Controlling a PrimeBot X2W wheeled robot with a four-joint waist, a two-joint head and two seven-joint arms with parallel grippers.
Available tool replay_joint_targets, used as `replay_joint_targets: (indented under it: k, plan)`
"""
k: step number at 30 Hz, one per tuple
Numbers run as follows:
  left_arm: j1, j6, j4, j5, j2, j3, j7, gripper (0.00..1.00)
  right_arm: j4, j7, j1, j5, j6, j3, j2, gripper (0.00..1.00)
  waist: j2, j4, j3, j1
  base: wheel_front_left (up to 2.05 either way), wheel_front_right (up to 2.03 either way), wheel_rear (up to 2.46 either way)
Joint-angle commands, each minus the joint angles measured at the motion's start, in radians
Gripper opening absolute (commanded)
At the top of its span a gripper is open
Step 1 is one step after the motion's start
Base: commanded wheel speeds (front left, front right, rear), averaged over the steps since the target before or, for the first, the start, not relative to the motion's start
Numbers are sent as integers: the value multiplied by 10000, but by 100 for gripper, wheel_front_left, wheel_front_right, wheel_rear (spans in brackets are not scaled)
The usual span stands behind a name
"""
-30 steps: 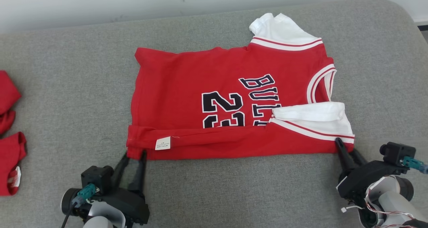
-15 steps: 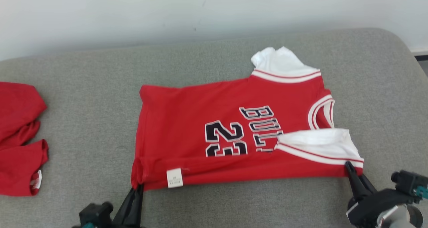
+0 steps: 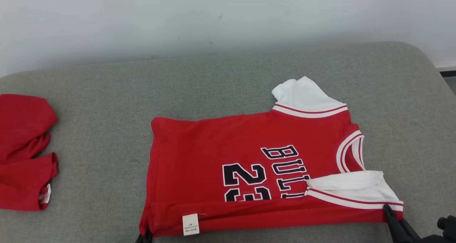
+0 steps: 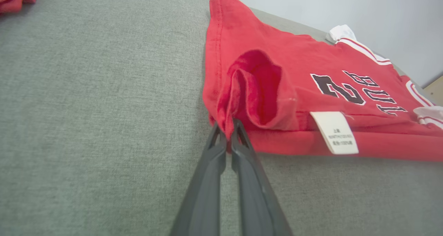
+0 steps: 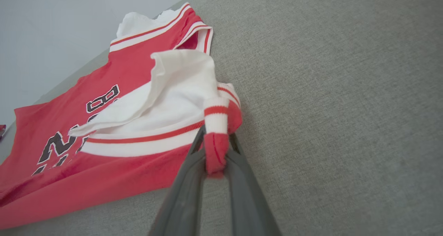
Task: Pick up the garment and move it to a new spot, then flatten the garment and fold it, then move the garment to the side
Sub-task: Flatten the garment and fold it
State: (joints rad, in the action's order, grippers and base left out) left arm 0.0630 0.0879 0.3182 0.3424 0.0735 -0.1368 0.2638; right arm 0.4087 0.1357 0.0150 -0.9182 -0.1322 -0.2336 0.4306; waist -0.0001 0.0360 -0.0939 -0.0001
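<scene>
The garment (image 3: 249, 146) is a red jersey with white sleeves and black "23" lettering, lying flat on the grey cushion with its near edge folded over. A white label (image 3: 190, 224) shows on that fold. My left gripper (image 4: 226, 132) is shut on the hem corner at the garment's (image 4: 277, 80) near left, which is bunched and a little raised. My right gripper (image 5: 214, 139) is shut on the striped sleeve corner of the garment (image 5: 131, 73) at the near right. In the head view the left gripper (image 3: 144, 237) shows only as dark finger ends at the bottom edge, and the right gripper shows its fingers and part of its body at the lower right.
A second red piece of clothing (image 3: 25, 154) lies at the cushion's far left, apart from the jersey. The grey cushion (image 3: 107, 93) ends at a pale wall (image 3: 178, 15) behind and rounds off at the right (image 3: 434, 75). Bare cushion lies left and behind the jersey.
Both grippers have closed on the garment's near corners, left on the hem and right on the sleeve. The head camera has tilted up, so the whole scene sits lower in the picture.
</scene>
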Motion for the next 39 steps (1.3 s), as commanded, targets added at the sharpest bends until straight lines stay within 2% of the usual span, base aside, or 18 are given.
replay_joint_targets:
  k: [1,2,10,19,31,39]
  plan:
    - [42,-81,-9,-117,29,94,8,68,-42,32,-58,154,28,192,4,73,1,12,25,1,0,0,0]
    - [17,-78,-14,-152,9,98,8,100,-103,17,-70,255,28,297,-94,100,1,15,44,1,0,0,0]
    - [-261,-57,-527,-584,-92,437,7,100,-791,273,115,1381,27,1004,-773,100,1,-24,304,1,0,0,0]
    - [-439,-147,-1435,-1174,-145,1008,7,100,-1590,819,320,2809,27,1330,-1385,100,1,-29,649,1,0,0,0]
    - [-539,-337,-2570,-1908,-160,1892,7,100,-2352,1255,450,4452,27,1328,-1765,100,1,74,885,1,0,0,0]
    - [-186,-382,-2759,-2137,-175,2509,7,100,-2833,1299,184,5174,27,1419,-2154,100,1,100,947,1,0,0,0]
